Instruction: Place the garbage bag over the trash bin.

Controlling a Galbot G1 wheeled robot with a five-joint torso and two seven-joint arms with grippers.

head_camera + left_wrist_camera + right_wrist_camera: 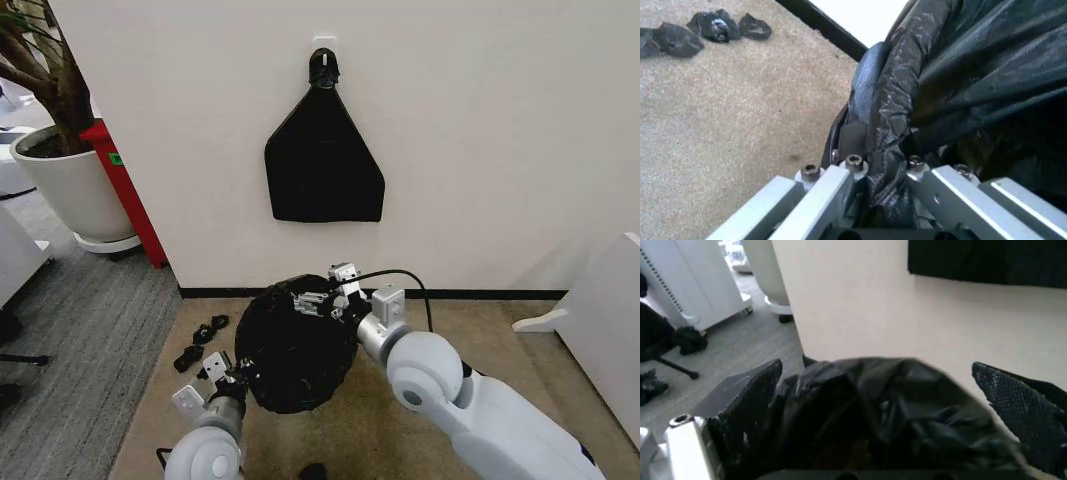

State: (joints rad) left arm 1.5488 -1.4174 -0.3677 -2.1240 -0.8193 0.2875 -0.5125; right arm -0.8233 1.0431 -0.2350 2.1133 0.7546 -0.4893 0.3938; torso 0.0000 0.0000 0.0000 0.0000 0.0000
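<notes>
Garbage bag [297, 350]: draped over bin; my left gripper [232, 377] clenched on its 7-o'clock edge, right gripper [322, 297] released at 12; seating remains.

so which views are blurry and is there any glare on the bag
Head view: sharp, evenly lit, the garbage bag reads as a dark mass with little detail. Left wrist view: bag crinkles catch pale sheen, left gripper metal close and soft. Right wrist view: bag and right gripper blurred, wall behind bright.
</notes>
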